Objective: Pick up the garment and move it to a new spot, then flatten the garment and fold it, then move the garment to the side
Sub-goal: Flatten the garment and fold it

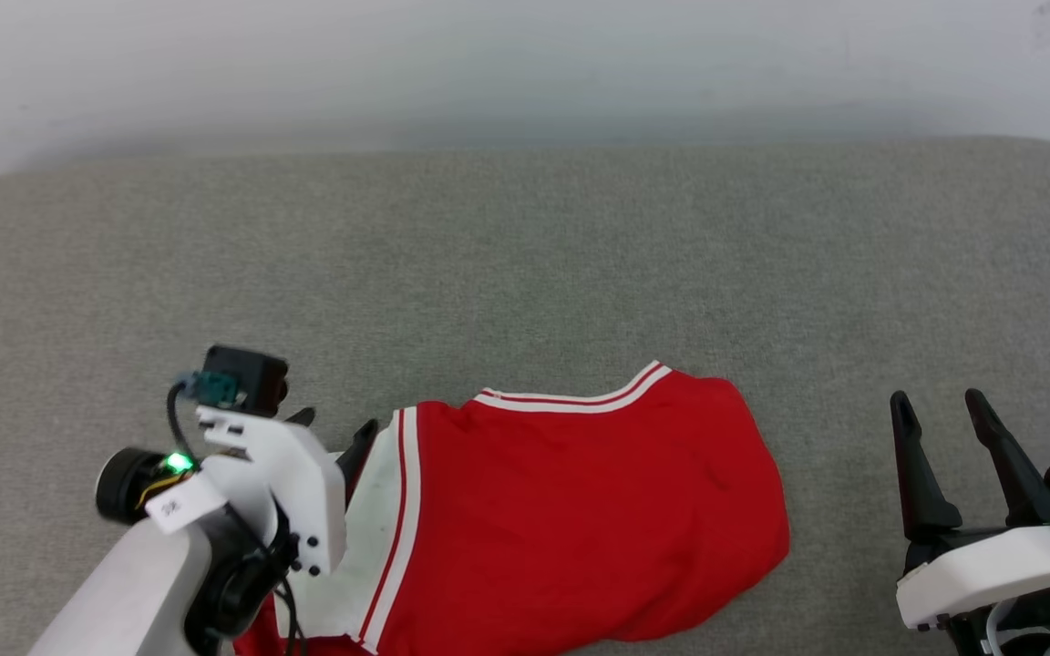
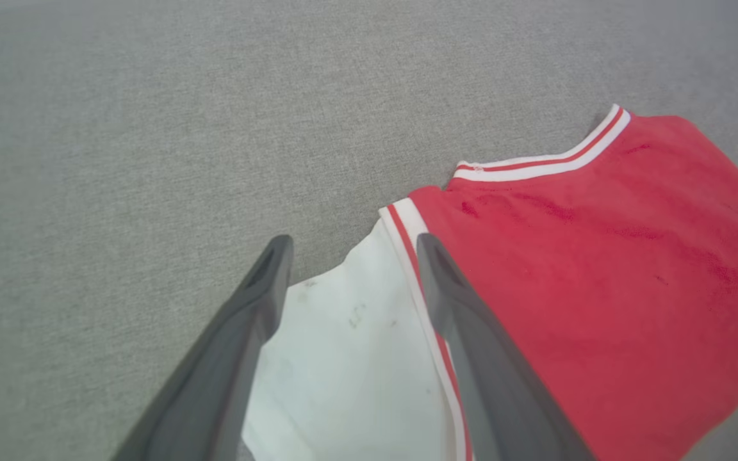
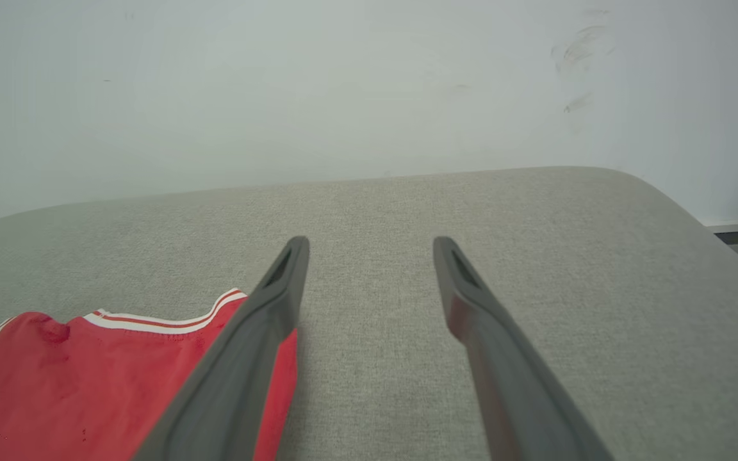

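We see the shirt [image 1: 580,510] lying on the grey counter [image 1: 525,273], close before us. Our left hand [image 2: 353,246] hangs wide open over its white sleeve [image 2: 343,358], gripping nothing. Our right hand [image 1: 937,401] stands open and empty, to the shirt's right and apart from it.

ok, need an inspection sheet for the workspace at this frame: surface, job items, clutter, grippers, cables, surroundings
Surface: grey fabric surface, rounded far corners.
Job's things: garment, red with striped trim, lies bunched near the front edge; its white sleeve is towards the robot's left; no lettering visible.
Clutter: nothing seen.
Grippers: left gripper open, fingers straddling the sleeve, gripping nothing; contact cannot be told. Right gripper open, to the garment's right, apart from it.
Cables: dark cable loops at the left wrist camera, off the cloth.
Surroundings: pale wall behind, with scuff marks.
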Controlling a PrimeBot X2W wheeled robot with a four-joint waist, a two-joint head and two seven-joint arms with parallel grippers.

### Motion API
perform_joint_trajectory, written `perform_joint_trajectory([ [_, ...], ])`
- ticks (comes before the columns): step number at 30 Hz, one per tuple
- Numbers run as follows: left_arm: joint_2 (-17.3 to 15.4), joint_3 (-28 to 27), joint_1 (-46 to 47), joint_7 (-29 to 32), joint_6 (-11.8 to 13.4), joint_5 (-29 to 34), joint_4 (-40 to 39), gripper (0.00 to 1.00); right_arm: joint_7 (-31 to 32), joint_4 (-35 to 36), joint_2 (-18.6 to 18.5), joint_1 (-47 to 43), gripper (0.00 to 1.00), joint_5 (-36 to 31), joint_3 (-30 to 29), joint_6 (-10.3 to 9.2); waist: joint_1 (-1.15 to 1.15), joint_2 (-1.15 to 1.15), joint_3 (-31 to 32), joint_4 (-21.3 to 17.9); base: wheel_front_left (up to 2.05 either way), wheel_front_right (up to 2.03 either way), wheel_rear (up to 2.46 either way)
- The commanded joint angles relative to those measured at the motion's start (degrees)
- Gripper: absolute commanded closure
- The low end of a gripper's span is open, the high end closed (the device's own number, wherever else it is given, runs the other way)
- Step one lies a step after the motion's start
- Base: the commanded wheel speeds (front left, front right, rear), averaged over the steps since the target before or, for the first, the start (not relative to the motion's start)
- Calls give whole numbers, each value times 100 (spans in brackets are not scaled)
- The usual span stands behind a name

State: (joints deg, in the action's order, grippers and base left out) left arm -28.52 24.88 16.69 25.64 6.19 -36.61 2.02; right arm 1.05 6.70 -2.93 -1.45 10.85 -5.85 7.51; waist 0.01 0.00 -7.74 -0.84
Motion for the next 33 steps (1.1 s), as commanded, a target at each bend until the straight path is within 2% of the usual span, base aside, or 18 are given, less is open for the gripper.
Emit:
perform_joint_trajectory([
  [1, 41, 89, 225, 153, -128, -64, 95, 0, -49, -30, 8, 114, 0, 18, 17, -4, -1, 0, -170, -104, 0, 0, 0],
  [5, 150, 364, 734, 581, -443, -125, 485, 0, -117, -147, 8, 248, 0, 79, 70, -4, -1, 0, -370, -226, 0, 0, 0],
  [9, 210, 586, 1131, 940, -615, -54, 869, 0, -197, -281, 8, 409, 0, 117, 121, -4, -1, 0, -556, -346, 0, 0, 0],
  [18, 243, 944, 1417, 1900, -680, -125, 1912, 0, -388, -565, 8, 631, 0, 197, 167, -4, -1, 0, -771, -538, 0, 0, 0],
  [19, 254, 1015, 1389, 2017, -732, -148, 1994, 45, -411, -594, 8, 649, 0, 199, 168, -4, -1, 0, -776, -552, 0, 0, 0],
  [20, 275, 1058, 1369, 2074, -779, -163, 2035, 84, -418, -618, 9, 667, 0, 209, 164, -4, -1, 0, -782, -562, 0, 0, 0],
  [21, 322, 1062, 1355, 2083, -818, -228, 2056, 100, -436, -639, 8, 681, 0, 213, 155, -4, -1, 0, -786, -571, 0, 0, 0],
  [24, 469, 966, 1461, 1782, -920, -320, 1948, 100, -476, -703, 8, 734, 0, 228, 127, -4, -1, 0, -788, -569, 0, 0, 0],
  [27, 431, 827, 1708, 1381, -955, -237, 1928, 100, -498, -749, 8, 759, 0, 240, 109, -4, -1, 0, -760, -545, 0, 0, 0],
  [33, 229, 479, 2078, 570, -728, 51, 2033, 100, -493, -793, 8, 765, 0, 219, 91, -4, -1, 0, -660, -508, 0, 0, 0],
])
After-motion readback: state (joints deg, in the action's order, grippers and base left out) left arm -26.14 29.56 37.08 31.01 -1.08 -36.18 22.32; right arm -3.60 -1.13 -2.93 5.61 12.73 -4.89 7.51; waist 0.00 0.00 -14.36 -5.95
